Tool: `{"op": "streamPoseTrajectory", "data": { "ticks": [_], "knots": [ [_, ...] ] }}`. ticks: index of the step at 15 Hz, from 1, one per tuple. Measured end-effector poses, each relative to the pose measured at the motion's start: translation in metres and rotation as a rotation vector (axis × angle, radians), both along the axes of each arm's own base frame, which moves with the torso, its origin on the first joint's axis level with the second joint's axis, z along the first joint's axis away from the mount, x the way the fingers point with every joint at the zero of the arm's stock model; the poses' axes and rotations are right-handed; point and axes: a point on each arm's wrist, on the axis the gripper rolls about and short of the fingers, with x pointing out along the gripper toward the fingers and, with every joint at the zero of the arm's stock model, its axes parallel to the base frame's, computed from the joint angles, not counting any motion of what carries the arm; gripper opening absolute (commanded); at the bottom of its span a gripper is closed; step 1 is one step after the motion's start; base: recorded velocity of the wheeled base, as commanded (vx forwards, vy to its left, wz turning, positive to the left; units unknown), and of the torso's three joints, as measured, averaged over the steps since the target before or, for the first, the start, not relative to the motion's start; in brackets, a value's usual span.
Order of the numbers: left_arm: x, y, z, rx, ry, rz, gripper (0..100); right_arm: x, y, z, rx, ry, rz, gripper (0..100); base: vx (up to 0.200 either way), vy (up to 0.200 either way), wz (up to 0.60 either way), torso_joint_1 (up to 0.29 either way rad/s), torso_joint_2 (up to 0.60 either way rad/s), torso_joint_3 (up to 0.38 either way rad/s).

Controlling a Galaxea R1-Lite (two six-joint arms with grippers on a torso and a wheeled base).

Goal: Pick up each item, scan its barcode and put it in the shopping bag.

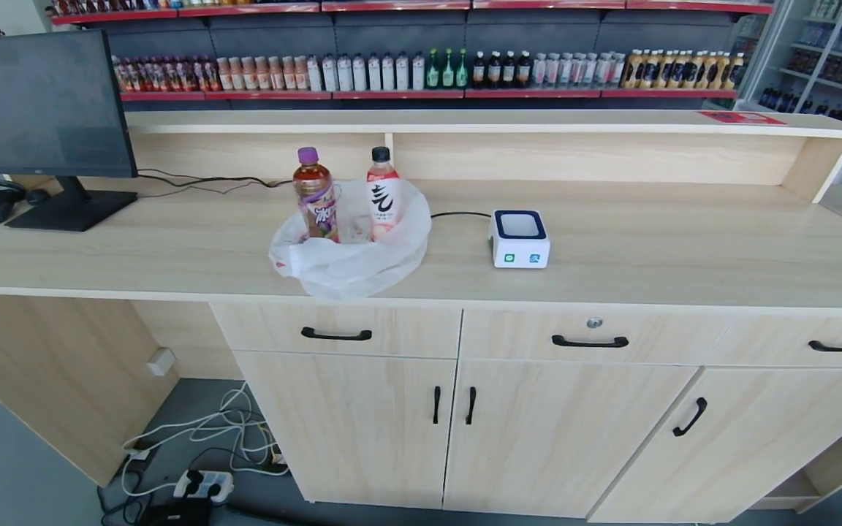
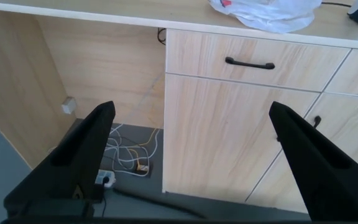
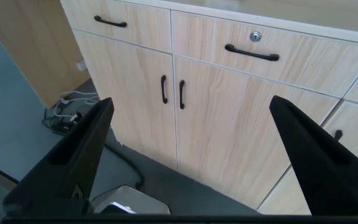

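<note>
Hanging low in front of the cabinet, both claws are spread wide apart with nothing between the fingers. The left gripper [image 2: 191, 109] faces a drawer handle [image 2: 250, 63] and a recess with cables on the floor. The right gripper [image 3: 191, 102] faces the double doors [image 3: 173, 93] and a drawer with a lock [image 3: 255, 37].

The left wrist view catches the shopping bag [image 2: 266, 15] at the countertop's front edge, above that handle and well apart from the claw. The right wrist view takes in cabinet fronts and floor.

From the head view the countertop [image 1: 647, 248] carries the rest. The white bag sits open left of centre, near the front edge. A purple-capped bottle [image 1: 315, 193] and a black-capped bottle [image 1: 383, 193] stand upright inside it. Just right of the bag sits the white barcode scanner [image 1: 519, 239]. A monitor [image 1: 41, 106] stands at the far left corner. Shelves of drinks [image 1: 428, 69] line the wall beyond.
</note>
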Motion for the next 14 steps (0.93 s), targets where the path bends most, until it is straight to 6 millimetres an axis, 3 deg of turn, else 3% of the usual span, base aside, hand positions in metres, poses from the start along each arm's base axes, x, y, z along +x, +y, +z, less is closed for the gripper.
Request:
{"op": "streamPoseTrajectory", "data": {
  "ticks": [6, 14],
  "knots": [
    [0.0000, 0.0000, 0.0000, 0.000, 0.000, 0.001, 100, 0.0000, 0.0000, 0.0000, -0.002, -0.001, 0.000, 100, -0.200, 0.000, 0.00, 0.002, 0.00, 0.002],
    [0.0000, 0.0000, 0.0000, 0.000, 0.000, 0.000, 100, 0.0000, 0.0000, 0.0000, -0.003, -0.001, 0.000, 100, 0.000, 0.000, 0.00, 0.000, 0.00, 0.000]
  ]
}}
